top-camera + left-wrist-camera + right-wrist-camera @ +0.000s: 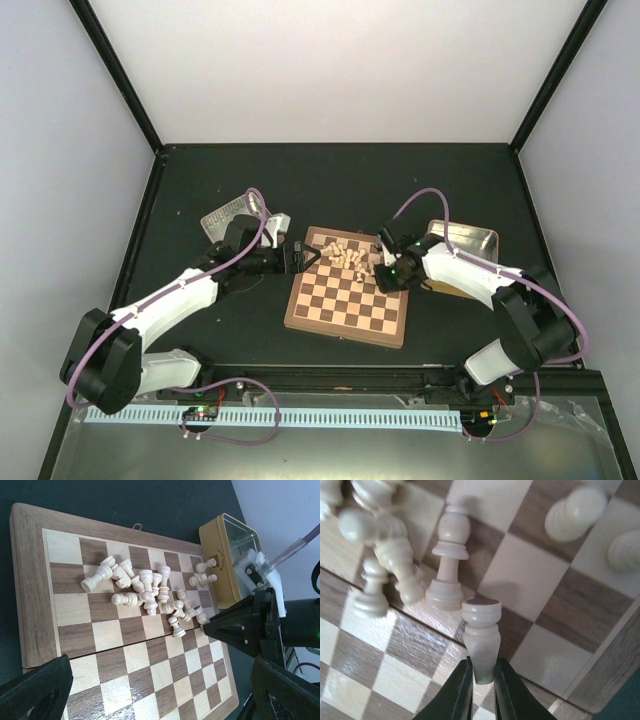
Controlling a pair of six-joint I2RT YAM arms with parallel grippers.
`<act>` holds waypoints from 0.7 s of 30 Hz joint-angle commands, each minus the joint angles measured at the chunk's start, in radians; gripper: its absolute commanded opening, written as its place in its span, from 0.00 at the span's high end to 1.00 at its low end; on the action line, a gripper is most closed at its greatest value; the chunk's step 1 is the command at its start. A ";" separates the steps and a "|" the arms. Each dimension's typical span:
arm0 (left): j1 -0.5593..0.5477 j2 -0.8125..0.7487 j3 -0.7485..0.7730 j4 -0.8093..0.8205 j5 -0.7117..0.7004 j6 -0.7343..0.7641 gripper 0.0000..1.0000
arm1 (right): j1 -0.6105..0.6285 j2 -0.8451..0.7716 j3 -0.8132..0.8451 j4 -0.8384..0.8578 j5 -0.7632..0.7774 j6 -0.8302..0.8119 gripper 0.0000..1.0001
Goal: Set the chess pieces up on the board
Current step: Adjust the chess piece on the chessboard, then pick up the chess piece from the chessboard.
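Here, a wooden chessboard [345, 310] lies on a dark table [330, 190]. Pale cream chess pieces [347, 255] lie tumbled in a heap on the board's far half. Two more sit apart near its far right corner, close to a gold tin [465, 245]. The right gripper [482, 672] is clamped on one piece [481, 627] by its narrow end, above the board's right side. The left gripper [303, 256] hangs at the board's left edge, its claw spread wide.

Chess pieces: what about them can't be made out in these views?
- Top external: the chess pieces are too small to tell kinds or which stand.
- Right wrist: the held piece has one end hidden between the right gripper's fingers; pieces at the top edge are cut off and blurred.
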 commanded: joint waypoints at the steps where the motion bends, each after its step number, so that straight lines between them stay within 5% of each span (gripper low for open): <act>1: -0.005 0.007 0.032 0.028 0.015 -0.005 0.01 | 0.008 -0.025 -0.021 -0.063 0.003 -0.027 0.84; 12: -0.005 0.006 0.032 0.025 0.015 -0.004 0.01 | 0.009 0.046 0.058 -0.053 0.051 -0.032 0.65; 16: -0.005 0.008 0.031 0.026 0.013 -0.004 0.01 | 0.011 0.072 0.076 -0.039 0.062 -0.036 0.66; 21: -0.005 0.007 0.030 0.026 0.013 -0.002 0.01 | 0.011 0.081 0.071 -0.039 0.047 -0.063 0.80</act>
